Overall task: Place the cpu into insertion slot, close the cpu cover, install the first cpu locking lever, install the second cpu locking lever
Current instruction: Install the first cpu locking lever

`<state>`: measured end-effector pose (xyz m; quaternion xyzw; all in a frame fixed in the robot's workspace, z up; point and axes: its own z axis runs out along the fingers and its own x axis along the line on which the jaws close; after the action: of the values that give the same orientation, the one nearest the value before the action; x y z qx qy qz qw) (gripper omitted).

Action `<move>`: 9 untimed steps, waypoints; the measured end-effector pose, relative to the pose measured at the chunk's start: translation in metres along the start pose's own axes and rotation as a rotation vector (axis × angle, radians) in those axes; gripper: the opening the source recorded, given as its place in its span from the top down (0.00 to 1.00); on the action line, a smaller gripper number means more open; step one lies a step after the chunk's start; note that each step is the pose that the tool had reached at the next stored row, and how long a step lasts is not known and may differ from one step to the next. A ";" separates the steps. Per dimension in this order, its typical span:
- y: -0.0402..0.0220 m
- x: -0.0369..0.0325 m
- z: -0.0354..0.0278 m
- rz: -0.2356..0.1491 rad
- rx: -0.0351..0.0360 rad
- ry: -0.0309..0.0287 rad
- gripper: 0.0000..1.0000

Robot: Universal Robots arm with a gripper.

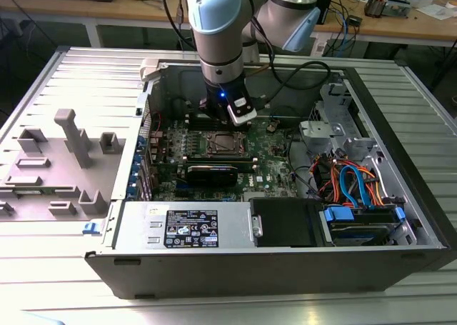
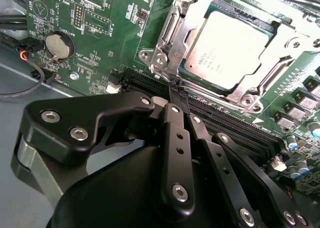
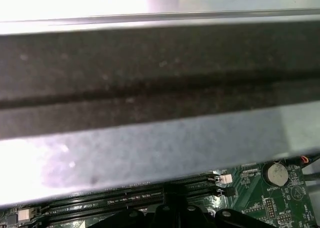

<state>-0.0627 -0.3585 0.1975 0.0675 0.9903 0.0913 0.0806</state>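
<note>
Both fingers [image 2: 175, 135] of my gripper [image 2: 176, 89] are pressed together, right beside the cpu cover [image 2: 281, 37] lying over the cpu [image 2: 232, 47].

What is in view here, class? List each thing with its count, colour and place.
computer case: one, grey, open on the table.
motherboard: one, green, inside the case.
cpu: one, silver-grey, mid-motherboard.
cpu cover: one, silver, flat around the cpu.
memory slots: several, black, beside the cpu cover.
coin battery: one, silver, on the motherboard.
cables: several, blue and orange, case's end at the exterior view's right.
gripper: one, black, fingers shut, tips by the cover's corner.
</note>
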 end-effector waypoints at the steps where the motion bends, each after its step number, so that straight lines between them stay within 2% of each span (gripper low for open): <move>1: -0.0002 0.0001 0.0004 0.000 -0.0007 -0.0021 0.89; 4: -0.0001 0.0001 0.0008 0.000 -0.0057 -0.0057 0.89; 9: -0.0002 0.0001 0.0010 -0.001 -0.0062 -0.0072 0.89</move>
<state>-0.0626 -0.3585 0.1965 0.0673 0.9897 0.0941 0.0844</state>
